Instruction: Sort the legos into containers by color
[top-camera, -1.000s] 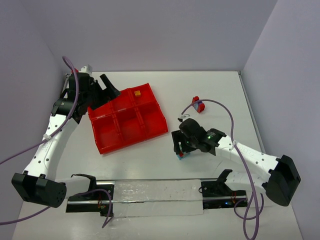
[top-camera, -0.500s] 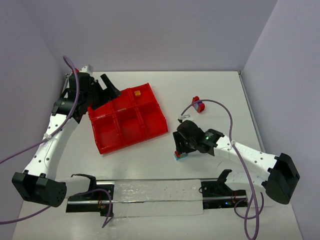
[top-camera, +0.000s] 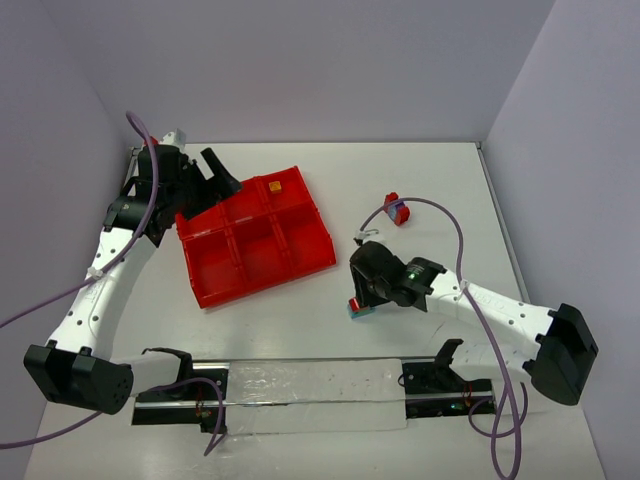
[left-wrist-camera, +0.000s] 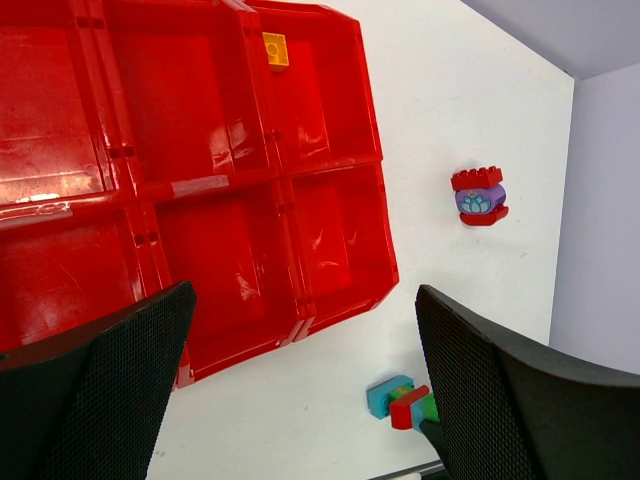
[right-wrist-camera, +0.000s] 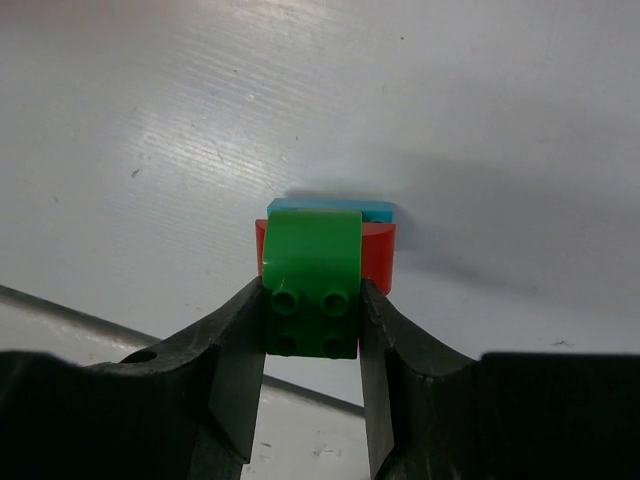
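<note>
Closed since a second ago, right gripper clamps the green brick atop red and teal bricks toward the desk's near edge; beyond, left gripper gapes wide over the red tray, orange brick in its far-right compartment

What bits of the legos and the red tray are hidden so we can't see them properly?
Top view: the right pincer covers the green brick; only coloured slivers peek out.
Right wrist view: the teal brick hides mostly behind the red brick and green brick.
Left wrist view: the picture edge cuts the red tray, and a left pincer finger covers one corner.
</note>
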